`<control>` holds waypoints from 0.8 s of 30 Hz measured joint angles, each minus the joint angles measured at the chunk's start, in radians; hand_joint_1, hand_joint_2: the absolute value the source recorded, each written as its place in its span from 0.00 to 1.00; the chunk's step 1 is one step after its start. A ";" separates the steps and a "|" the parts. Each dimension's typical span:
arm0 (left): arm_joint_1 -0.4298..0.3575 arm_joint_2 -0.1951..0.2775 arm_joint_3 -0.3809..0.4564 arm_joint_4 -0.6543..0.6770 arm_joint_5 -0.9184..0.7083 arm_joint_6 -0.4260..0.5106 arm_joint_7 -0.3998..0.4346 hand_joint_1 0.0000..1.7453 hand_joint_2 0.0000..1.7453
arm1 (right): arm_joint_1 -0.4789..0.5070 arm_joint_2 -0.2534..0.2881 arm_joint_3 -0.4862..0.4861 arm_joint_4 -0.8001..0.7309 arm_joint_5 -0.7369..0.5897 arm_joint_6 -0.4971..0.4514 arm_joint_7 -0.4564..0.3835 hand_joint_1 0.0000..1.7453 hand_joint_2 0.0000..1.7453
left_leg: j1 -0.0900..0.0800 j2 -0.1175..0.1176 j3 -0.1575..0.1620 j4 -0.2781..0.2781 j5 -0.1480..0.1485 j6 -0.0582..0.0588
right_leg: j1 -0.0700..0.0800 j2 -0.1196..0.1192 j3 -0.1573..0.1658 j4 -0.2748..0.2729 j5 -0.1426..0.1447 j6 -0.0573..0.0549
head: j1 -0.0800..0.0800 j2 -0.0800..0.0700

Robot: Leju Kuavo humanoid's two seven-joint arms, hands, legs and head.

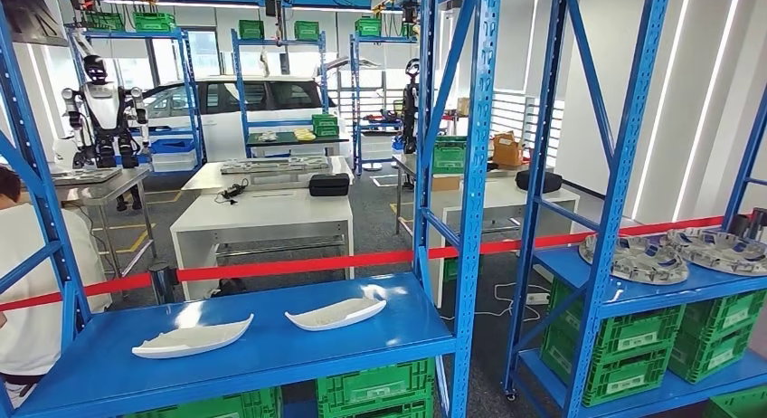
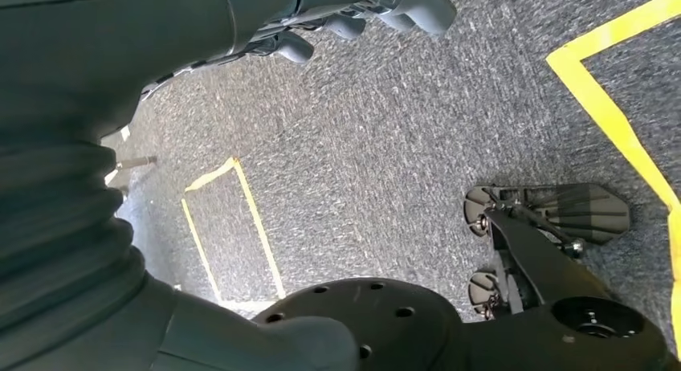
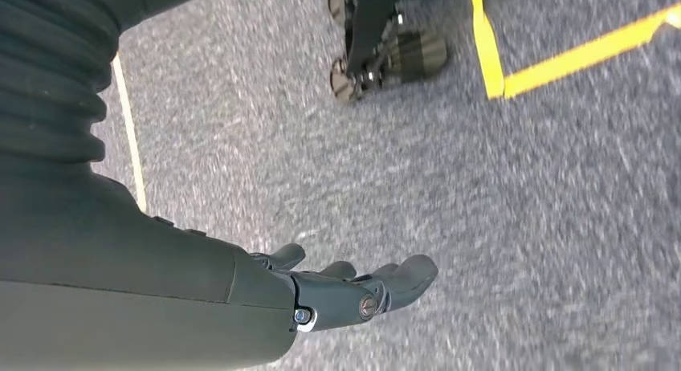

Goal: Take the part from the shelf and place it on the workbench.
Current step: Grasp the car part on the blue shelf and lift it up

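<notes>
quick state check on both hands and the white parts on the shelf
left hand: holds nothing, hangs over the floor
right hand: holds nothing, fingers loosely extended, over the floor
left white part: lying on blue shelf, untouched
right white part: lying on the same shelf, untouched

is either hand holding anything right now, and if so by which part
Nothing is held. The left hand and right hand hang over the grey floor with nothing in their fingers. Both white parts lie on the blue shelf.

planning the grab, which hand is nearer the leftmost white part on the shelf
Left, likely: the white part lies to that side; left hand and right hand both hang over carpet.
</notes>
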 joint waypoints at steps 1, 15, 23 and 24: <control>-0.004 -0.002 0.000 0.004 -0.005 0.005 -0.003 0.00 0.00 | -0.005 0.002 -0.027 0.004 0.028 -0.003 -0.004 0.00 0.50 | 0.000 0.000 0.000 0.000 0.000 0.000 | 0.000 0.000 0.000 0.000 0.000 0.000 | 0.000 0.000; -0.054 -0.023 0.005 0.060 -0.073 0.064 -0.056 0.00 0.00 | -0.071 0.019 -0.377 0.051 0.400 -0.072 -0.113 0.00 0.00 | 0.000 0.000 0.001 0.000 0.000 0.000 | 0.000 0.000 0.001 0.000 0.000 0.000 | 0.000 0.000; -0.080 -0.018 0.008 0.080 -0.120 0.099 -0.082 0.00 0.00 | -0.149 -0.001 -0.493 0.054 0.582 -0.119 -0.239 0.00 0.00 | 0.000 0.000 0.001 0.000 0.000 0.000 | 0.000 0.000 0.004 0.000 0.000 0.000 | 0.000 0.000; -0.085 -0.015 0.008 0.083 -0.128 0.103 -0.085 0.00 0.00 | -0.166 -0.006 -0.502 0.052 0.605 -0.124 -0.260 0.00 0.00 | 0.000 0.000 0.000 0.000 0.000 0.000 | 0.000 0.000 0.004 0.000 0.000 0.000 | 0.000 0.000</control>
